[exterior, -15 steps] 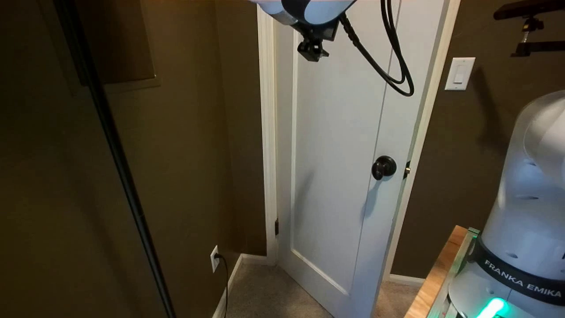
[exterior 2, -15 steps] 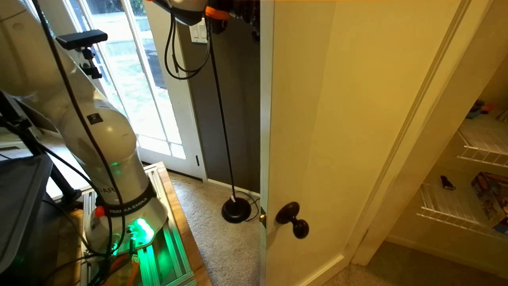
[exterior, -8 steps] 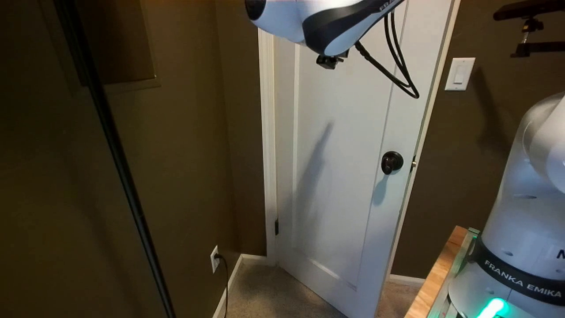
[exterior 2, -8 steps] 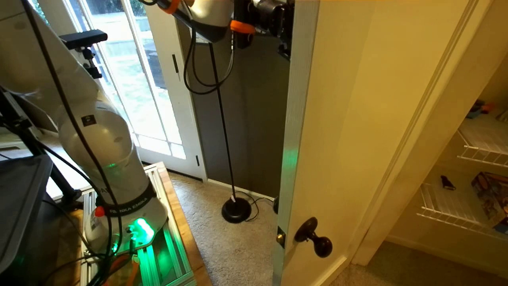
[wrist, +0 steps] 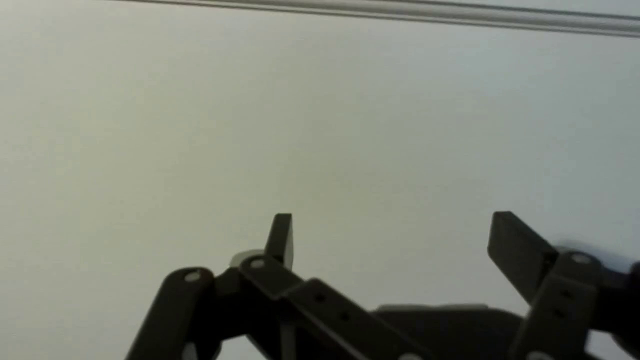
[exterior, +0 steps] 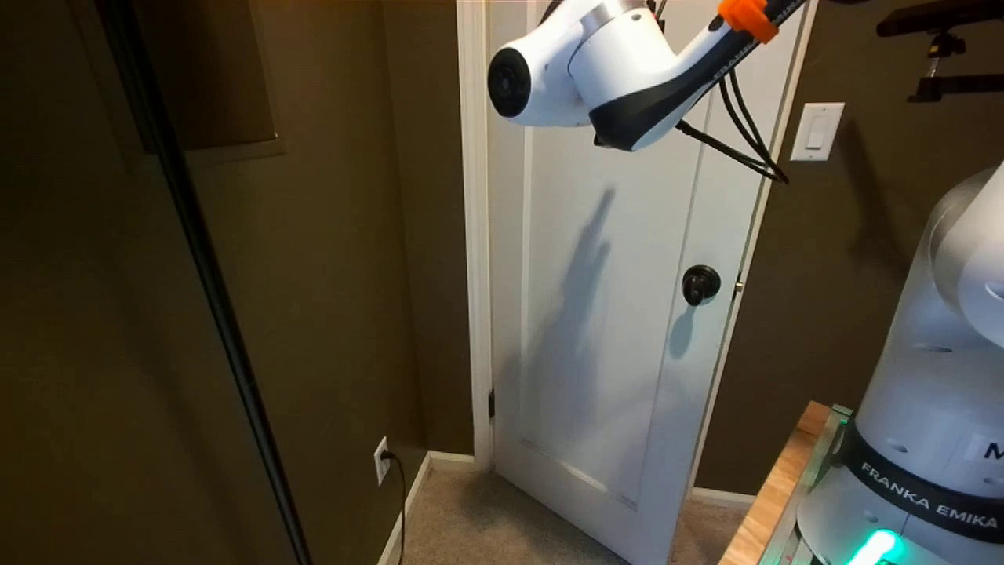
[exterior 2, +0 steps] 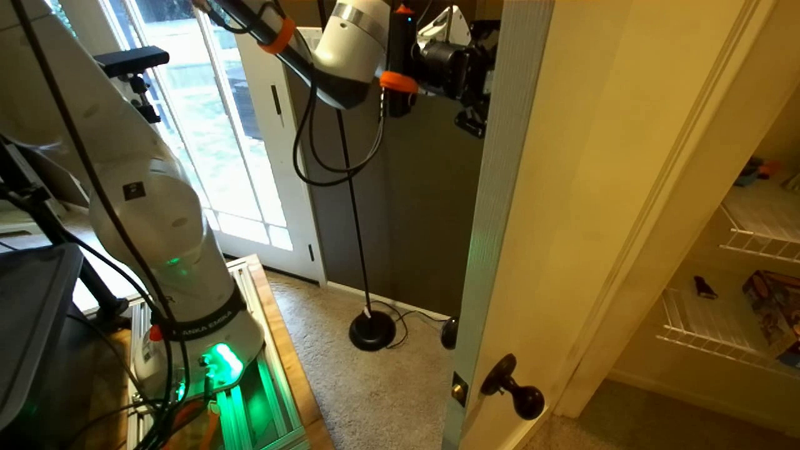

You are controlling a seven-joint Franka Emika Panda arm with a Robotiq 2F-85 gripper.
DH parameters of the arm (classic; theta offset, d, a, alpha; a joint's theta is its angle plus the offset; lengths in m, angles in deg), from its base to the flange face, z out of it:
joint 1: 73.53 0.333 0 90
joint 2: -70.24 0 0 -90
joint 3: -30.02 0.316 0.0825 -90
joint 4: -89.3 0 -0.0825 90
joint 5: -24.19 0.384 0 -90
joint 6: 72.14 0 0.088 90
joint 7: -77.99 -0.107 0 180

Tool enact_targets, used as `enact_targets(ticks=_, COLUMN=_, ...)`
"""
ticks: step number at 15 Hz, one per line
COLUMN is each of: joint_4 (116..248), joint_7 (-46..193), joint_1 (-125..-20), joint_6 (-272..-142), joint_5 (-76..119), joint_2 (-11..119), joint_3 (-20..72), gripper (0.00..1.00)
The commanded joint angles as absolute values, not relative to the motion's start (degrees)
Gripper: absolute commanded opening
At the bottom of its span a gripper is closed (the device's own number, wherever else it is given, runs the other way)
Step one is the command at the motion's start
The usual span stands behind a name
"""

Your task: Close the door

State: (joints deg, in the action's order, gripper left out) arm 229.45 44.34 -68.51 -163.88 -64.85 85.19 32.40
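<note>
1. Wrist view: your gripper (wrist: 391,216) has its two fingers (wrist: 520,252) spread wide apart, facing the flat white door (wrist: 320,125); contact, can't tell.
2. Door ajar in both exterior views, over tan carpet (exterior: 502,518), beside brown walls (exterior: 345,275).
3. In an exterior view you get one wall outlet (exterior: 382,461).
4. In an exterior view: two dark knobs (exterior 2: 528,402), one per face; two wire shelves (exterior 2: 762,212).

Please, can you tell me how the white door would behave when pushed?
The door probably swings rather than slides, since a hinge shows on one side. It looks stiff, with a thick edge, so it likely moves as one piece. The latch opposite might catch on the frame.
</note>
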Motion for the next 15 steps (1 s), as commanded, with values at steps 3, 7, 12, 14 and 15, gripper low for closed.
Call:
enact_targets(ticks=3, joint_4=235.54, joint_7=43.94, joint_1=-71.38, joint_6=-165.44, joint_5=-67.57, joint_2=86.87, joint_3=28.73, gripper=1.0)
enact_targets(ticks=7, joint_4=238.08, joint_7=43.65, joint_1=-73.37, joint_6=-167.59, joint_5=-71.96, joint_2=86.65, joint_3=26.18, gripper=1.0)
enact_targets(ticks=12, joint_4=239.32, joint_7=43.67, joint_1=-76.12, joint_6=-170.5, joint_5=-78.7, joint_2=85.68, joint_3=22.78, gripper=1.0)
enact_targets(ticks=14, joint_4=239.11, joint_7=42.89, joint_1=-77.16, joint_6=-172.04, joint_5=-82.66, joint_2=84.93, joint_3=21.44, gripper=1.0)
enact_targets(ticks=15, joint_4=239.06, joint_7=42.03, joint_1=-77.52, joint_6=-173.14, joint_5=-84.99, joint_2=84.6, joint_3=20.91, gripper=1.0)
